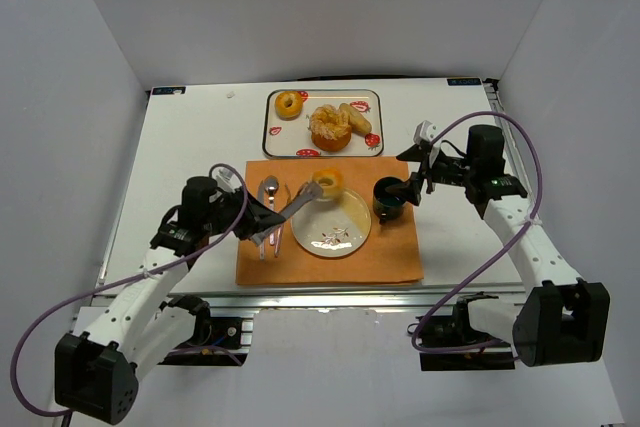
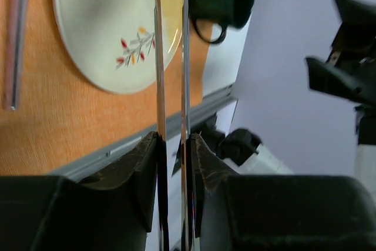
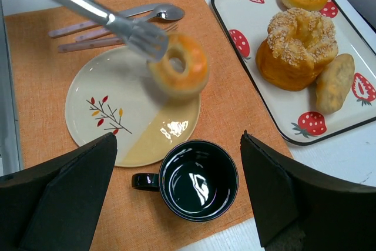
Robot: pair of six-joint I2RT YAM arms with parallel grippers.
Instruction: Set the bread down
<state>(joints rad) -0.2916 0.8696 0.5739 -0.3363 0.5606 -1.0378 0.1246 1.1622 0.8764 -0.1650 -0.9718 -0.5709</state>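
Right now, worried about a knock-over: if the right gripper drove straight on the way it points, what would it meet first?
Probably not the black mug, which sits well below the open fingers of the right gripper; the plate lies beyond it. The gripper is high, so it should pass above the rim.
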